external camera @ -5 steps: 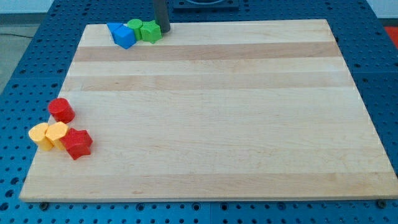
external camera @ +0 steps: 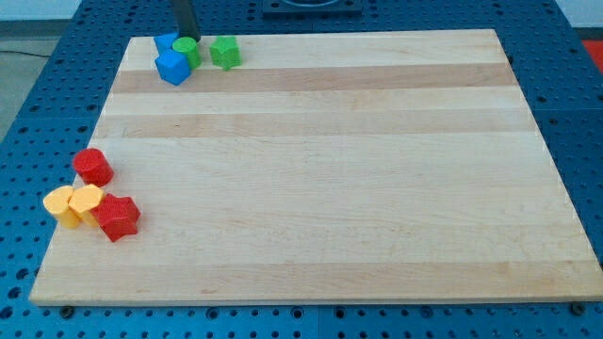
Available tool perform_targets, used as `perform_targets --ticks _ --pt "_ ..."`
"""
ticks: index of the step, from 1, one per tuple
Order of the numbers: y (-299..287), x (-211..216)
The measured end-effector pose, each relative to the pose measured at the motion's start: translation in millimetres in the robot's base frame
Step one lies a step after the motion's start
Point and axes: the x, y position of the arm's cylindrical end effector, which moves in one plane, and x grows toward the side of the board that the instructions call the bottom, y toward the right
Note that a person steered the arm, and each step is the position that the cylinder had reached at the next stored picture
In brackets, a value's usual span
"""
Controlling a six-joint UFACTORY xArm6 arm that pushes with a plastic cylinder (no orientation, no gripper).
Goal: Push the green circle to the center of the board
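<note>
Shifted left: my tip (external camera: 187, 35) | touching green circle (external camera: 186, 50) (blue blocks (external camera: 172, 66) adjacent) | no gripper fitted

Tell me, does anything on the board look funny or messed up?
Nothing is broken or spilled. All blocks huddle at the edges: the green circle sits far from the middle, by my tip at the view's top.

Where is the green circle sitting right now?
The green circle is at the board's top-left corner in the camera view, touching the blue block at its lower left, the green star-like block just right, and my tip directly above it.
</note>
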Motion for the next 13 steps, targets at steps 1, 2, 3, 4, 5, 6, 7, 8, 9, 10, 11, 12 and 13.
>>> perform_targets --ticks 1,2,3,4,5,6,7,8,9,10,11,12,13 --pt "-12.5 4.1" --pt "10.6 8.2" --pt "-8.2 22.4" --pt "-18.1 29.9" --pt "0.1 43.3" --pt "4.5 57.6" --pt "-8.2 71.7" --pt "13.1 89.1" --pt "61.3 108.2" --pt "48.1 141.9" --pt "23.7 161.2" --pt "81.7 161.9" --pt "100.2 183.4"
